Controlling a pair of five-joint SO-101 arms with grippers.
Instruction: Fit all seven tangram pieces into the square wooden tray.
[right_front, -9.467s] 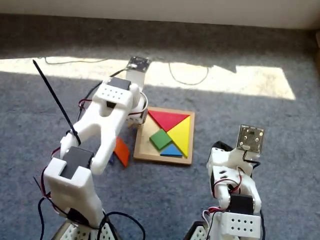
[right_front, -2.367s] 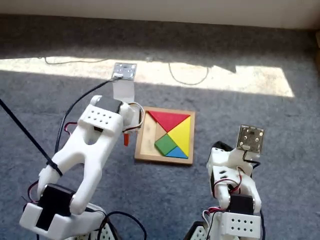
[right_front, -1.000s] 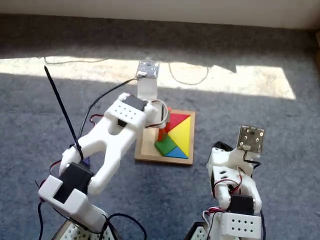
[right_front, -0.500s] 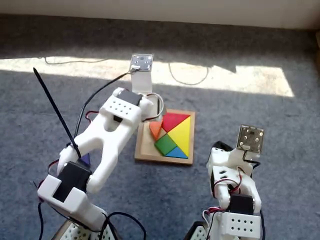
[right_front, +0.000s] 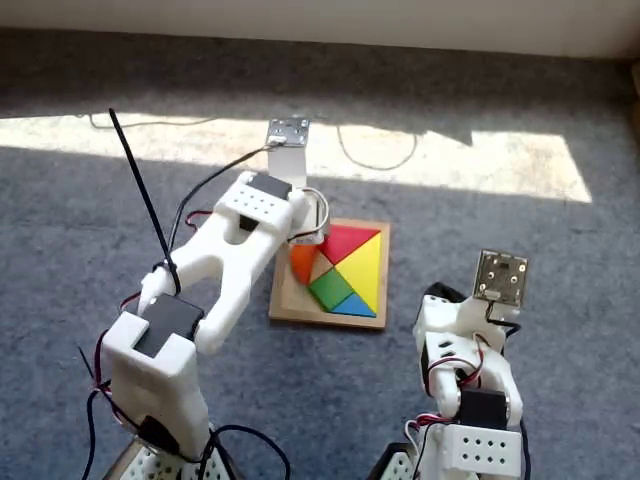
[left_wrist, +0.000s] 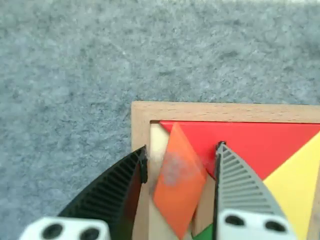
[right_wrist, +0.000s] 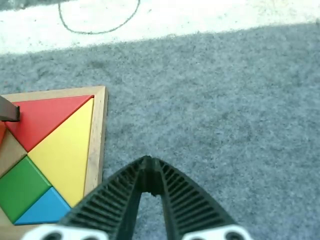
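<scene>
Left hand (left_wrist: 181, 149): released. The fingers stand apart on either side of the orange parallelogram piece (left_wrist: 179, 186). A strip of bare wood shows between each finger and the piece, so no clamp is seen.

The orange piece lies between the fingers, in the corner pocket of the square wooden tray (left_wrist: 140, 120). Its far point meets the large red triangle (left_wrist: 250, 142) just beyond the fingertips. Cannot tell whether it sits flat or tilted. Its near end is cut off at the frame edge.

The large yellow triangle (left_wrist: 295, 185) sits beside the grey finger and is partly cut off. In the high view the left arm hides the tray edge beneath the hand.

Right hand (right_wrist: 150, 172): clenched on nothing, over the grey carpet (right_wrist: 225, 100) and apart from the tray. The pieces on its side of the tray are the large yellow triangle and the small blue triangle (right_wrist: 42, 210), both seated.

A thin cable (right_wrist: 100, 27) loops on the sunlit strip well beyond its fingertips, with the top of the loop cut off.
</scene>
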